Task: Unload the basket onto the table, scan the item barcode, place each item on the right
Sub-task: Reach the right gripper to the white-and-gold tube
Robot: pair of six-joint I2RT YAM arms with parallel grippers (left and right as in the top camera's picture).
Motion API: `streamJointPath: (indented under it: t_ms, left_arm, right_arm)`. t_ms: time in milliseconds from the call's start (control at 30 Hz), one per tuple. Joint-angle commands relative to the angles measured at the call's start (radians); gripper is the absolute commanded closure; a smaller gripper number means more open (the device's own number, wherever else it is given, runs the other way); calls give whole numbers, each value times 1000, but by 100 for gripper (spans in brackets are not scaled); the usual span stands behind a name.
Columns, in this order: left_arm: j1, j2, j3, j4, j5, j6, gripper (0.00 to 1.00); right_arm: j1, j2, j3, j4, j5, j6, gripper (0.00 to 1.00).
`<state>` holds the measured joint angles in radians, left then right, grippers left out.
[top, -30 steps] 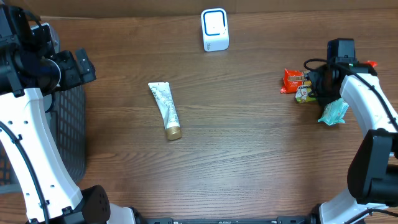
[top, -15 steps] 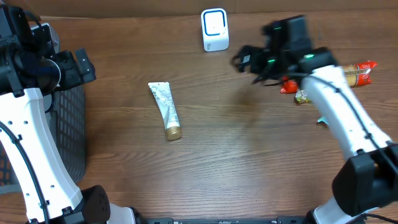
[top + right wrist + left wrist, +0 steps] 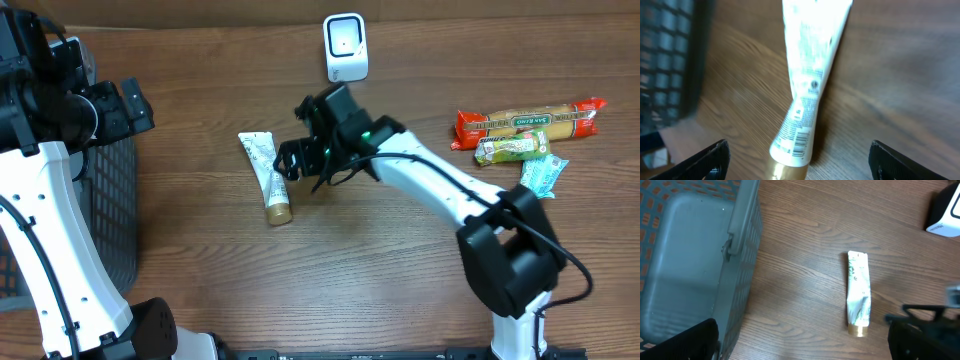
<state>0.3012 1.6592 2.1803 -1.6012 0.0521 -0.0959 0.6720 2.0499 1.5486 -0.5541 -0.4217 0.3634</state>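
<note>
A white tube with a gold cap lies flat on the wooden table, cap toward the front. My right gripper hovers open just right of the tube's lower half. In the right wrist view the tube lies between the wide-apart jaws of that gripper, not touched, and its barcode faces up near the cap. The white and blue scanner stands at the back edge. My left gripper hangs open at the far left, above the basket's edge; its wrist view shows the tube well ahead of it.
A dark grey mesh basket stands at the left edge, also seen as the basket in the left wrist view. At the right lie a red packet, a green packet and a teal packet.
My right arm has swung from the packets at the right across the table to the tube, its jaws open throughout. The left arm and the tube have not moved.
</note>
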Motion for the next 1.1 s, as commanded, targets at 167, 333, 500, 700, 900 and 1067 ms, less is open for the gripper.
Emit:
streamJointPath:
  t_ms: [167,333,500,700,900,1067]
  left_arm:
    - [0,2,15,2,0,22,0]
    - [0,2,15,2,0,22,1]
    - [0,2,15,2,0,22,1]
    - [0,2,15,2,0,22,0]
    - [0,2,15,2,0,22,0]
    - [0,2,15,2,0,22,0]
  right_arm:
    - [172,39,25,-13,186,-108,15]
    - [182,39,127,-98,250,-136,41]
    - [199,40,168,-101,212,-136,48]
    - [256,107,166,-52,161,-124,56]
    - [262,176,166,-65,140,-37,51]
    - [249,180,166,-139,200,-38,45]
